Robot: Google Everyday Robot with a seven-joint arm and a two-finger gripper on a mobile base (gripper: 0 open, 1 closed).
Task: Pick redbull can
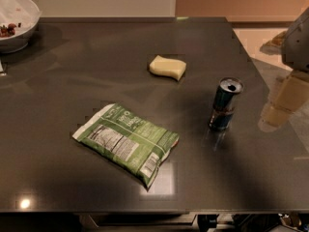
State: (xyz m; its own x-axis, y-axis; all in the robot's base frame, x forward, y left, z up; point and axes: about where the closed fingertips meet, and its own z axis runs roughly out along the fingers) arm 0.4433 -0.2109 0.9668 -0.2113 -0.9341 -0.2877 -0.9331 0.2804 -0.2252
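Step in hand: approach, grasp not yet made. Gripper (282, 105) hangs at the right edge of the view, over the right margin of the table (96, 62), with the grey arm above it. Its opening cannot be told from this view. It has hold of nothing, as far as can be seen. The can (224, 104) is the nearest thing to the gripper: it lies to the gripper's left as the camera sees it, near but clearly apart, with bare tabletop between. It stands upright on the table, silver top up, blue and silver body, touching nothing. Farther off the same way and deeper into the table lies a pale yellow sponge (167, 67), well apart from the can. Farther left again, and toward the front edge, is the green bag (126, 142), lying flat with its label side up, also well clear of the can. Farthest from the gripper, at the far left corner, sits a white bowl (14, 21) with something dark in it, cut by the frame. Judgement: the path from gripper to can looks unobstructed. The next move calls for a sideways reach toward the can at about mid-body height, jaws spread wider than the can and set either side of it before closing. Risk: a tall slim can tips easily if clipped on the way in, so the approach should be slow and level.
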